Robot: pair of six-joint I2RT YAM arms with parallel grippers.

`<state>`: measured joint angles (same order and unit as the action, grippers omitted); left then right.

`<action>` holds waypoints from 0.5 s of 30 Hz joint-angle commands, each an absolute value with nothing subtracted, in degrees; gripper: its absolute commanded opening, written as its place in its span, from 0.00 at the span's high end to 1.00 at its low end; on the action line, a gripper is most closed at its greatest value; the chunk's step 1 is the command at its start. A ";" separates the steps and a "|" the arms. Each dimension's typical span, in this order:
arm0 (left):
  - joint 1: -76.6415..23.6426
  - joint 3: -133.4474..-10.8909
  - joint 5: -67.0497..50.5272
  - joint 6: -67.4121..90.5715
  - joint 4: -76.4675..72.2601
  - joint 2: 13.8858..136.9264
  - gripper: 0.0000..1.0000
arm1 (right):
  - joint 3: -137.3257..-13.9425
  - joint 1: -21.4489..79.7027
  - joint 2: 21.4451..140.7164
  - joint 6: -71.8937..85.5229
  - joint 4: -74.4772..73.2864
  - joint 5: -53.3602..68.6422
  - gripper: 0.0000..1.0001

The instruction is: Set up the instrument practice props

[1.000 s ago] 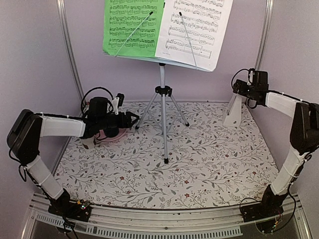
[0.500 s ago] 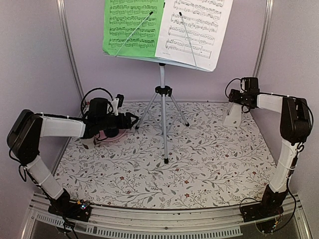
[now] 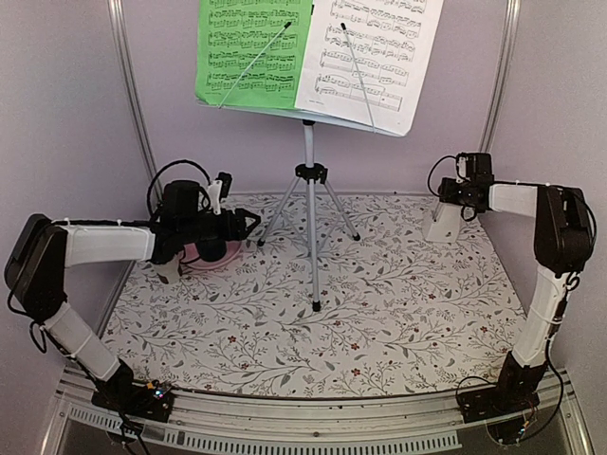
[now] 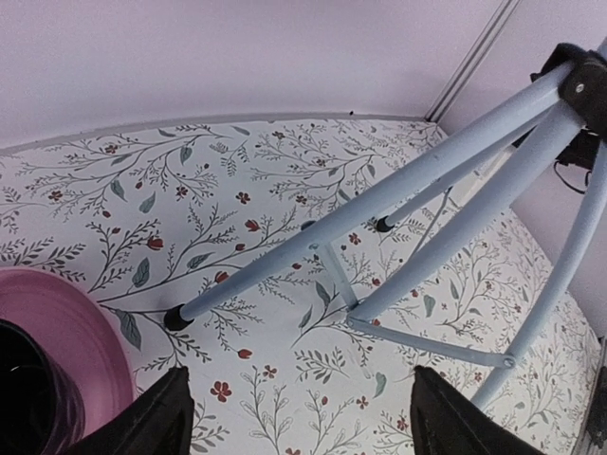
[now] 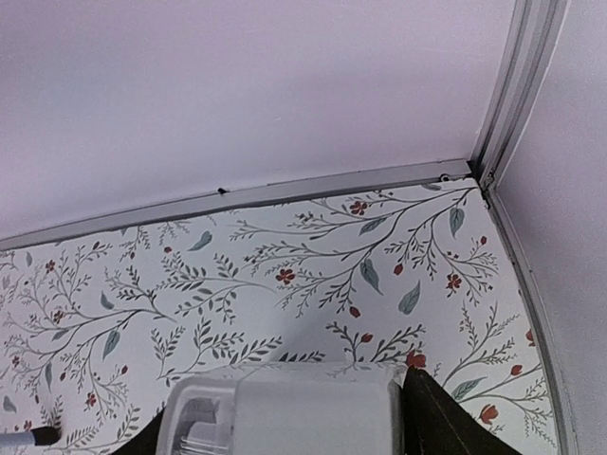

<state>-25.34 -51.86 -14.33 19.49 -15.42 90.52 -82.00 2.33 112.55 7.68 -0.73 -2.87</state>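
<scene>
From above, the grey music stand (image 3: 309, 190) stands on the flowery table (image 3: 379, 322), in the middle and toward the back. Its desk is up high. On it a green sheet (image 3: 248, 47) sits on the left and a white sheet (image 3: 372, 52) on the right, side by side. Only this view shows the sheets. The small white metronome (image 3: 442, 224) stands at the back right, near the wall. The right gripper (image 3: 453, 197) is at its top, but from up here I cannot tell if it is pinching. The left gripper (image 3: 249, 227) hangs just left of the stand's legs, apart from them, over the edge of a pink plate (image 3: 216, 264).

The left wrist camera looks along the table. Its two dark fingers (image 4: 156, 422) are spread wide with nothing between them but the cloth, so this gripper is open. The stand's three legs cross close in front, with their black feet on the cloth. At the bottom left is the pink plate with a dark cup (image 4: 24, 408) on it, which the top view mostly hides.

The right wrist camera shows the metronome's top up close. A dark finger (image 5: 432, 422) sits on each side, right against it. I cannot tell if they squeeze it. Behind it the table runs to the back wall and a corner post (image 5: 517, 85).
</scene>
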 commanded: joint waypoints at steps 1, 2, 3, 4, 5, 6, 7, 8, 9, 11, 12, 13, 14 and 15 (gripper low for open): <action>-25.88 -51.86 -15.22 18.30 -15.54 87.42 0.21 | -77.86 2.88 105.25 7.11 0.74 5.19 0.53; -25.97 -51.51 -15.25 18.28 -15.61 87.00 0.21 | -76.83 2.90 104.15 6.40 0.86 7.26 0.54; -26.01 -51.15 -15.05 18.35 -15.64 86.55 0.21 | -75.65 2.97 103.07 6.04 1.07 10.47 0.56; -26.14 -50.70 -15.15 18.30 -15.87 86.12 0.21 | -74.41 3.12 102.04 5.63 1.28 12.55 0.57; -26.17 -50.11 -15.44 18.09 -16.31 85.65 0.22 | -73.00 3.25 100.82 5.56 1.36 14.30 0.59; -26.30 -49.45 -15.63 18.03 -16.71 85.13 0.22 | -71.52 3.50 99.48 5.42 1.44 15.81 0.61; -26.50 -48.80 -15.74 18.01 -17.14 84.57 0.22 | -70.06 3.83 97.96 5.33 1.39 16.83 0.62; -26.76 -48.17 -16.12 17.79 -17.48 83.88 0.23 | -68.05 4.27 96.20 5.15 1.01 17.78 0.63; -27.05 -47.44 -16.19 17.63 -17.87 83.16 0.23 | -66.10 4.77 94.39 5.03 0.76 18.64 0.64; -27.82 -45.59 -16.87 17.22 -19.30 81.57 0.24 | -62.00 6.06 90.13 4.96 1.04 21.35 0.67; -28.23 -44.40 -17.48 16.84 -20.21 80.87 0.25 | -60.03 6.92 88.02 4.60 0.98 22.07 0.68; -28.77 -42.89 -18.20 16.24 -21.61 80.15 0.25 | -57.27 7.79 85.08 4.07 1.24 22.85 0.69; -29.23 -41.75 -19.12 15.75 -22.76 79.55 0.25 | -55.56 8.73 83.09 3.90 1.65 24.57 0.69; -29.69 -40.62 -20.24 15.21 -23.90 78.84 0.25 | -53.86 9.83 80.92 3.61 1.88 26.00 0.69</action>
